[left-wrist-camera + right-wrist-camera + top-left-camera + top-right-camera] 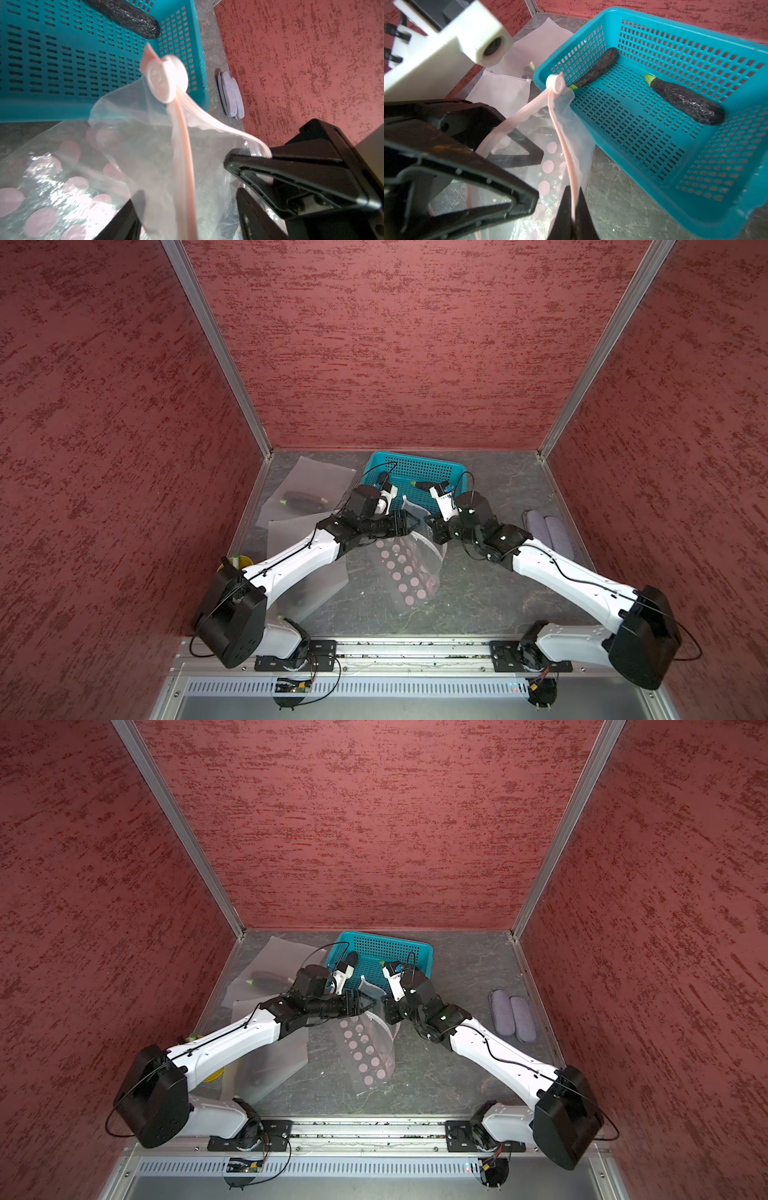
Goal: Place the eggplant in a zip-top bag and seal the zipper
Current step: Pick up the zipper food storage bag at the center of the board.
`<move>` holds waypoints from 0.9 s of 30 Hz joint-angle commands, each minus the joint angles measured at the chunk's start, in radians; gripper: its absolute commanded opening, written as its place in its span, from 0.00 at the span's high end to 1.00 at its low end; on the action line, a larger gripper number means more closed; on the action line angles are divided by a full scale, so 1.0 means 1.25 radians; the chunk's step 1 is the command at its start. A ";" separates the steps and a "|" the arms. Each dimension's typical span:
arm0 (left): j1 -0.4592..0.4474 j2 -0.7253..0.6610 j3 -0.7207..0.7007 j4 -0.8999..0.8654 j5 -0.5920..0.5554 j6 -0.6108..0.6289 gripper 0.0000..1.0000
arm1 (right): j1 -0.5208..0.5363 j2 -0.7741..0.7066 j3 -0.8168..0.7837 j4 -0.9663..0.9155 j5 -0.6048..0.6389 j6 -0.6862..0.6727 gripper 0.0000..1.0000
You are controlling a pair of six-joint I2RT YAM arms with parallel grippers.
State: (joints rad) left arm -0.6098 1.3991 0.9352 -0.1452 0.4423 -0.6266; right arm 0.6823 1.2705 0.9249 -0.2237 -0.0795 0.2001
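Note:
A clear zip-top bag (399, 568) (365, 1048) with pink dots hangs between my two grippers, its lower end on the table. My right gripper (573, 187) (430, 526) is shut on the bag's pink zipper strip (562, 141). My left gripper (187, 193) (415, 522) is open, its jaws apart on either side of one lip of the bag's mouth. The round white slider (166, 79) (555, 83) sits at the strip's far end. Two dark eggplants (596, 68) (685, 101) lie in the teal basket (633, 124) (415, 464) just behind the bag.
Frosted bags (307, 477) lie at the back left, one holding another eggplant (301, 502). A lilac fabric case (548, 531) (230, 93) lies at the right. A yellow cup (239, 562) with a marker stands by the left wall. Red walls enclose the table.

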 commanded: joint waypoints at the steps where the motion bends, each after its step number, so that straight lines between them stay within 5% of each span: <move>1: -0.001 -0.007 -0.005 -0.028 -0.033 0.012 0.43 | 0.003 -0.031 -0.039 0.062 0.049 0.024 0.97; 11: 0.001 -0.039 -0.012 -0.116 -0.097 0.053 0.98 | 0.004 -0.078 -0.144 0.169 0.047 0.106 0.95; 27: -0.008 -0.031 0.169 -0.460 -0.240 0.239 1.00 | -0.043 0.005 -0.008 0.114 -0.156 -0.001 0.49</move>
State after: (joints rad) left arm -0.6121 1.3590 1.1069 -0.5964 0.2062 -0.4065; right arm 0.6590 1.2778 0.8688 -0.0650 -0.2264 0.2485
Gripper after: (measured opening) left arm 0.047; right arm 0.491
